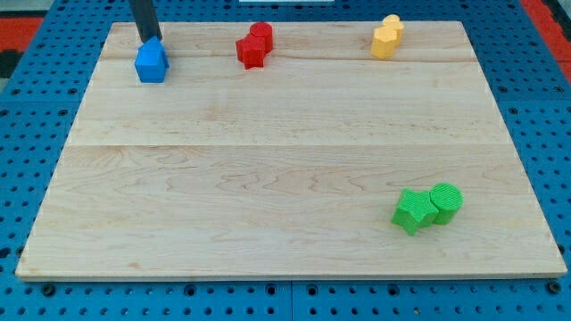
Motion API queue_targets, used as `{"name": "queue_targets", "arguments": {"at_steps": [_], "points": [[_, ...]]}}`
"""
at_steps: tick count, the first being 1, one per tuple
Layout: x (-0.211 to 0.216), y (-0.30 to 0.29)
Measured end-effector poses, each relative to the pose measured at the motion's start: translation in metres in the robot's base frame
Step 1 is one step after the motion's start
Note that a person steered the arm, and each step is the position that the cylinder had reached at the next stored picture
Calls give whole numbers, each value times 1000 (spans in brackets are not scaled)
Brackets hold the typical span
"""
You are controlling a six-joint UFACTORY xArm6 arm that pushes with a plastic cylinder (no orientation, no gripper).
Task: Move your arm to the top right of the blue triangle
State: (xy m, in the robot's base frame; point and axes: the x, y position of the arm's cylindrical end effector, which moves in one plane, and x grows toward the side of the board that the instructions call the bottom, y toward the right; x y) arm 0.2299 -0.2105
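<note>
Two touching blue blocks (152,61), a triangle behind a flat-topped one, sit near the top left corner of the wooden board (285,178). My tip (149,40) comes down from the view's top edge and ends right at the blue triangle's top edge, touching or nearly touching it. No third blue block shows.
Two red blocks (254,45) sit together at the top middle. Two yellow blocks (386,37) sit together at the top right. A green star-like block (411,210) and a green cylinder (445,201) touch at the bottom right. Blue pegboard surrounds the board.
</note>
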Motion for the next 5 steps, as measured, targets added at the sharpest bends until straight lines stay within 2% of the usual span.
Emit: {"name": "queue_targets", "arguments": {"at_steps": [5], "points": [[-18, 8]]}}
